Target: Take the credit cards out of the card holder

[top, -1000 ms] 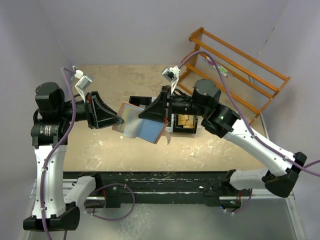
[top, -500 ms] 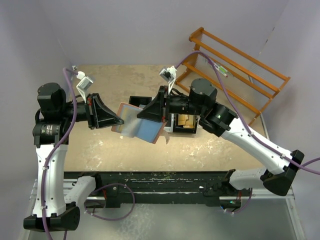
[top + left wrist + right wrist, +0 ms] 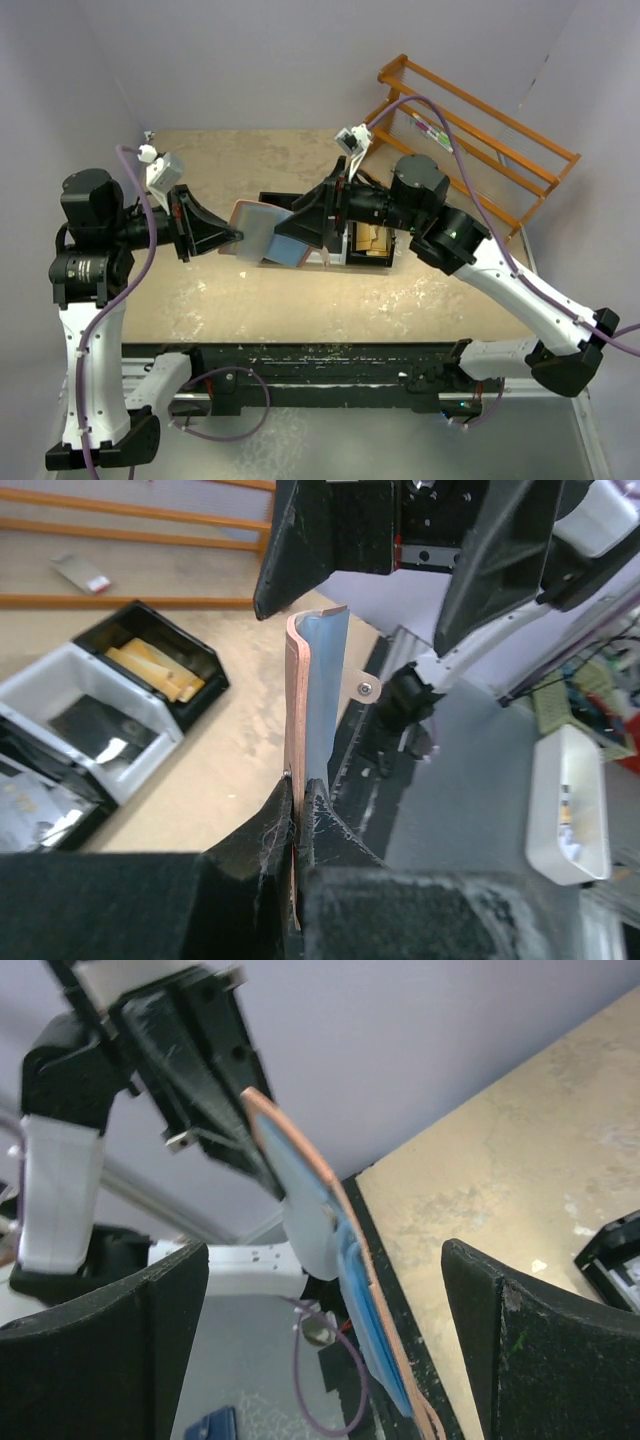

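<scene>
Tan speckled tabletop: the stage, with the flat reddish-brown bifold card holder held in the air above its middle, between the two arms.
Black two-finger right gripper: a second ago it pinched the holder's right end. Now its jaws stand wide and straddle that end without clamping it.
Black two-finger left gripper: closed hard on the holder's left edge, and now the only grip on it.
Meaning: the handover looks complete, which probably frees the right claw to go in for the cards.
Holder's look: thin and edge-on, with a copper-brown skin and light blue lining. It is spread open, and the end away from the left claw curls slightly.
Pale grey and white credit cards: none is out. A pale sheet lies against the lining, and it is unclear whether it is a card.
</scene>
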Controlling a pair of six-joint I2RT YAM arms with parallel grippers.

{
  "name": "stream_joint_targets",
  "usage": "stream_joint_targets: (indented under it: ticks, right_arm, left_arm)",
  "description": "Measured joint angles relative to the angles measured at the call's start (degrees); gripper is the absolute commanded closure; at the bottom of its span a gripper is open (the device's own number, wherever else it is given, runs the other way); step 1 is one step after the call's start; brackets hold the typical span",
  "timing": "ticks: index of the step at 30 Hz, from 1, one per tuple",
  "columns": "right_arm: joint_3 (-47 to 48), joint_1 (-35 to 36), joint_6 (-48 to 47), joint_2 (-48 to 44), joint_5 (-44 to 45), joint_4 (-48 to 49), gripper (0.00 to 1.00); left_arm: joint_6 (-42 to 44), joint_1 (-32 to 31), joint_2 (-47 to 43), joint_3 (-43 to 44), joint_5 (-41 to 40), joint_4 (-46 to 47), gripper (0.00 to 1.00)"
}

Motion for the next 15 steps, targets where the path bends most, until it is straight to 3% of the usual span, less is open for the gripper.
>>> stream_joint_targets:
  ticks: [5,15]
  right_arm:
    - [1.9,0.0,-0.3,2.1,4.2,-1.2,0.01]
    - [3.0,0.7,-0.3,7.5,5.4,-0.9,0.0]
  left_arm:
    - [5.8,0.0,-1.2,1.0,-3.0,-2.9,1.0]
    - [2.8,0.0,-0.7,-0.5,-0.9,-2.7,1.0]
